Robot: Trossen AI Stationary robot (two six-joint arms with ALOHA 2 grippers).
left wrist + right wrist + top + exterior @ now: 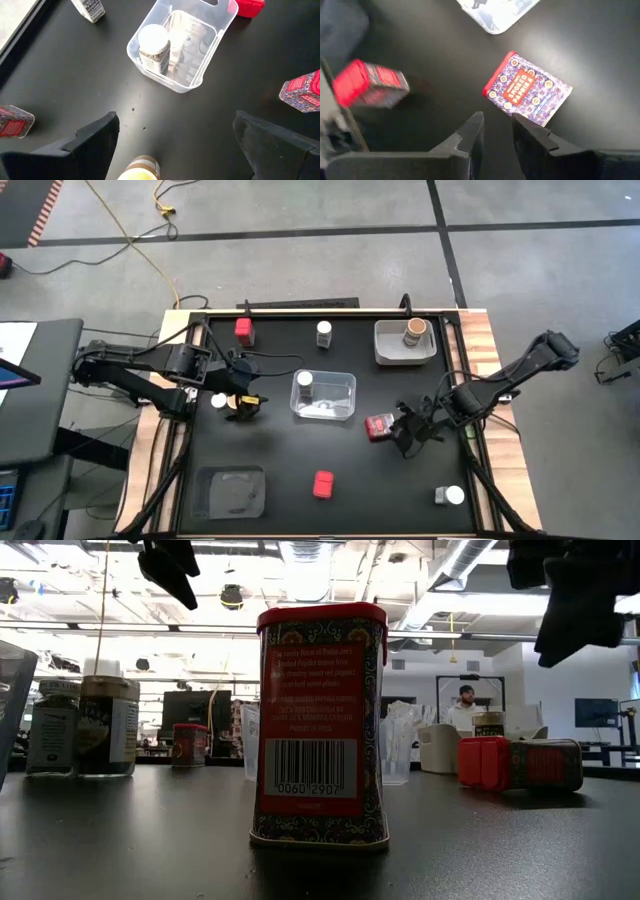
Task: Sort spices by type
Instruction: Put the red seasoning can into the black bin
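Observation:
My left gripper (240, 406) hangs open above the table's left part. A pale-lidded jar (140, 169) stands upright below it, between the wide-apart fingers and clear of both; the high view shows this jar (218, 400) too. My right gripper (497, 127) is partly open, just short of a red patterned tin (527, 95) that lies flat on its side, also seen from above (379, 426). The clear tray (340, 402) at the centre holds one white-lidded jar (304, 380). A tan jar (414, 330) stands in the grey tray (392, 352).
Upright on the table are red tins at the far left (243, 330) and the near centre (322, 484), and white-lidded jars at the far centre (324, 332) and the near right (450, 496). Another clear tray (232, 490) sits near left.

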